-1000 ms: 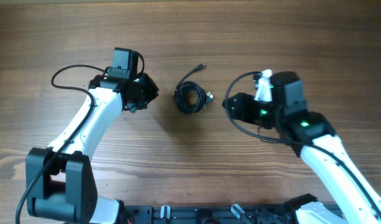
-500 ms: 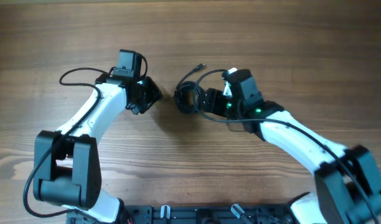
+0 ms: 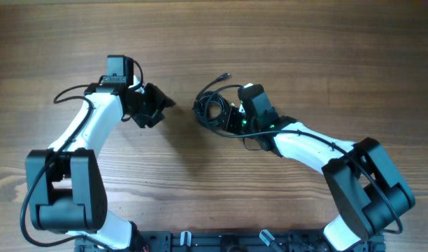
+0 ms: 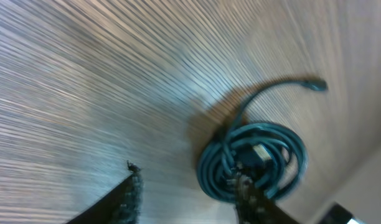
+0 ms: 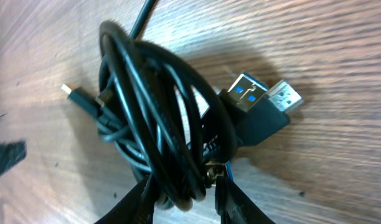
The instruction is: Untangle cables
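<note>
The cables lie as one black coiled bundle on the wooden table, with a loose end and small plug trailing up and to the right. In the right wrist view the cables fill the frame, and a blue-cored USB plug and a silver plug stick out at the right. My right gripper is closing on several strands at the coil's near edge; overhead it sits at the bundle's right side. My left gripper stands open to the left of the bundle, apart from it. In its wrist view, the gripper holds nothing and the cables lie beyond its right finger.
Bare wood grain table surrounds the bundle on all sides. The arms' own thick black wires loop at the far left and beside the right wrist. The robot bases sit at the front edge.
The right arm has swung left onto the bundle and its jaws have narrowed round the strands. The left gripper has opened and stayed about where it was.
</note>
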`<move>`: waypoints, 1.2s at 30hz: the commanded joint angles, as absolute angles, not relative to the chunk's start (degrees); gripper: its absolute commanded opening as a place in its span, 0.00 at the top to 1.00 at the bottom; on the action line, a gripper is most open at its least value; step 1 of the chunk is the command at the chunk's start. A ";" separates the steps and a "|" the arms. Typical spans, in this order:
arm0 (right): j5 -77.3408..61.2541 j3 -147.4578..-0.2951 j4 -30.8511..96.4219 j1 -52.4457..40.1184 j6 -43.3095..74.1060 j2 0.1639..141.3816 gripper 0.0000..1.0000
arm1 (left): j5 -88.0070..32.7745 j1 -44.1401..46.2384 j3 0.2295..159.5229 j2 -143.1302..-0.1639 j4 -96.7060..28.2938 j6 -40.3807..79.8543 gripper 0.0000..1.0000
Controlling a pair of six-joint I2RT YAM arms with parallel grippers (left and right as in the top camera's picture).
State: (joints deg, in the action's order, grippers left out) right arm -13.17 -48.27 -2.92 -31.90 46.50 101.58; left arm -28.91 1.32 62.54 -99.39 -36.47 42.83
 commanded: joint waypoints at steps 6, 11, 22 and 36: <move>-5.43 -49.17 -3.70 -32.08 51.29 102.78 0.60 | -39.62 -2.55 62.63 -100.12 -36.32 42.17 0.45; -2.52 -49.17 -3.40 -32.08 51.09 102.78 0.59 | -39.62 -2.28 62.63 -100.09 -36.34 42.19 0.45; -0.64 -49.15 -3.05 -32.08 51.22 102.78 0.81 | -37.17 -1.61 62.59 -100.09 -38.11 42.15 0.39; -0.43 -49.15 -3.38 -32.08 48.82 102.78 0.78 | -37.08 0.23 62.59 -100.09 -38.89 42.46 0.38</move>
